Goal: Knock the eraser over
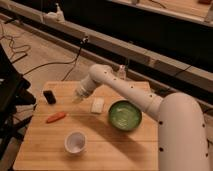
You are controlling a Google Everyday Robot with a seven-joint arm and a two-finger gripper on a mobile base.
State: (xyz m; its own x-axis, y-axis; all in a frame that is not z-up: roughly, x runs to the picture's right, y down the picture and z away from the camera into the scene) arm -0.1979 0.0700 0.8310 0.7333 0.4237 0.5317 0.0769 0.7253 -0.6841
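Note:
The eraser [49, 96], a small black block, stands near the left edge of the wooden table [100, 145]. My gripper [78, 97] hangs from the white arm well above the table, to the right of the eraser and apart from it. A flat white block [97, 105] lies just right of the gripper. An orange carrot-shaped piece [56, 117] lies in front of the eraser.
A white cup [75, 142] stands at the front middle of the table. A green bowl [124, 115] sits to the right. The arm's big white body [182, 135] fills the right side. Cables lie on the floor at the left.

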